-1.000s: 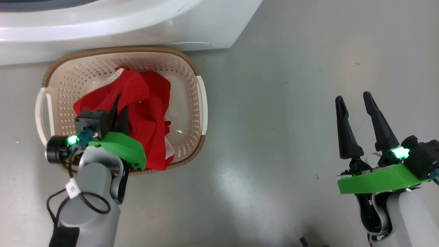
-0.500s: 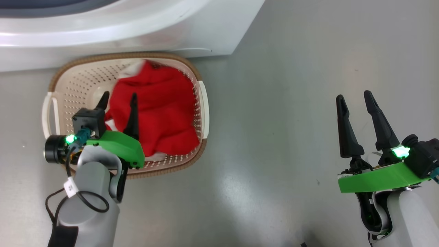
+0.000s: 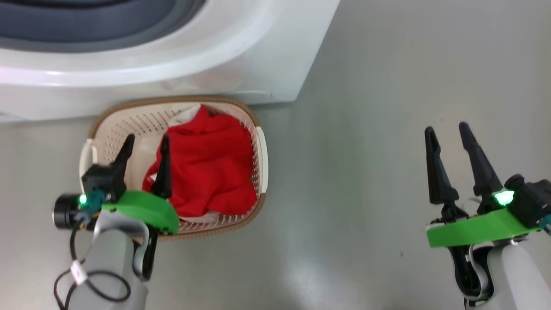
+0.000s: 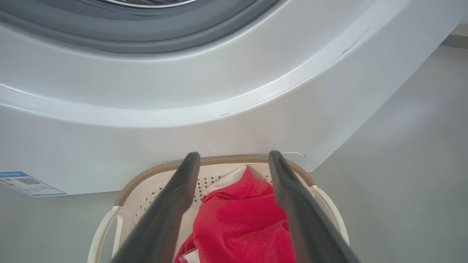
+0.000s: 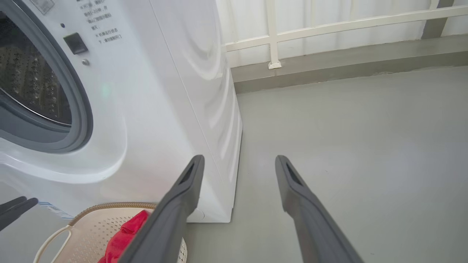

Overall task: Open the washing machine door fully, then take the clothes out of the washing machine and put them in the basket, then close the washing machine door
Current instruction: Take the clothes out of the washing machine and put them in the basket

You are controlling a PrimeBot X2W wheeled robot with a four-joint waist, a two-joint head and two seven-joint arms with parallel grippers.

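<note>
While the left hand (image 3: 147,138) hung wide open and empty above the basket (image 3: 150,102), the clothes (image 3: 211,172) lay heaped in it, below that hand and mostly to its right. In the left wrist view the red fabric showed between and beneath the two fingers (image 4: 172,204), gripped by neither. The washer (image 3: 258,64) stood just beyond the basket, straight ahead of the left fingertips, its grey gasket (image 4: 146,40) rimming an uncovered mouth. The right hand (image 3: 446,128) hovered well apart to the right over the floor (image 3: 366,172), spread just as wide and holding nothing, with the washer's corner ahead to its left.
</note>
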